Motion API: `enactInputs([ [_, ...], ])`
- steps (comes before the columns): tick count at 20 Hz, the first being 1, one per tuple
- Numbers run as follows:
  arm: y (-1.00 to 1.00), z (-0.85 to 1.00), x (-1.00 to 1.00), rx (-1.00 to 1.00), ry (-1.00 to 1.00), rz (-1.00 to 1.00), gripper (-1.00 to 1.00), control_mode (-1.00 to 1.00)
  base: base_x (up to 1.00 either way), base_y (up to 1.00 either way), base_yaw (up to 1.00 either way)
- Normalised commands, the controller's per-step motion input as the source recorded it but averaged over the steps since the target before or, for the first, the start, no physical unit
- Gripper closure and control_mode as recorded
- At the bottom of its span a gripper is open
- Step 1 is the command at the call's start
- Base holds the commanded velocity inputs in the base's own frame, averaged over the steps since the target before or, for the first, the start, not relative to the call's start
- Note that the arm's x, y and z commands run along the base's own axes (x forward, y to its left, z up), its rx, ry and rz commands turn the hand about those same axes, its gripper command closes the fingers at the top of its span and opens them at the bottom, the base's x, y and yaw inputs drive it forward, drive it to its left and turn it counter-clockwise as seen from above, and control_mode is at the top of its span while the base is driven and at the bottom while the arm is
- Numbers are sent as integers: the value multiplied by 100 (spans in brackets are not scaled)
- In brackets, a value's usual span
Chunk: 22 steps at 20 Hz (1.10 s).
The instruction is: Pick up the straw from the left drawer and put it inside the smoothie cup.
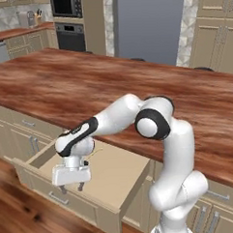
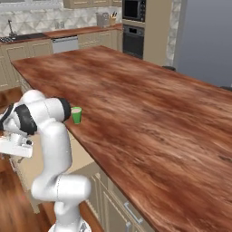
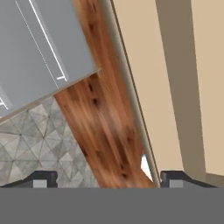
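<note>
Light was even and soft throughout, rendered flat with no glare. A faint shadow lay inside the wide beige wooden drawer (image 1: 112,179). The glossy reddish-brown wooden table (image 2: 149,108) looked smeared, its grain blurry, all edges slightly soft.

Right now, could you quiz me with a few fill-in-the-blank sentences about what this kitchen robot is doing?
1. The gripper hangs over the pulled-out left ____, fingers pointing down.
2. The smoothie cup is bright ____.
3. That cup stands upright on the wooden ____, near its edge.
4. The gripper's jaws stand ____, holding nothing.

Missing words: drawer; green; counter; open
</note>
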Motion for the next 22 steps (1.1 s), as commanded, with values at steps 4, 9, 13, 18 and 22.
enactInputs([
  [4,100,-41,-100,0,0,11,-100,-100,0,0,0],
  [9,100,-23,-100,-1,-2,9,-100,-100,0,0,0],
  [13,55,65,-78,0,-7,3,-100,-100,0,0,0],
  [18,-38,100,38,-1,0,-3,-100,-100,0,0,0],
  [22,-68,42,85,-11,0,-20,-100,-100,0,0,0],
])
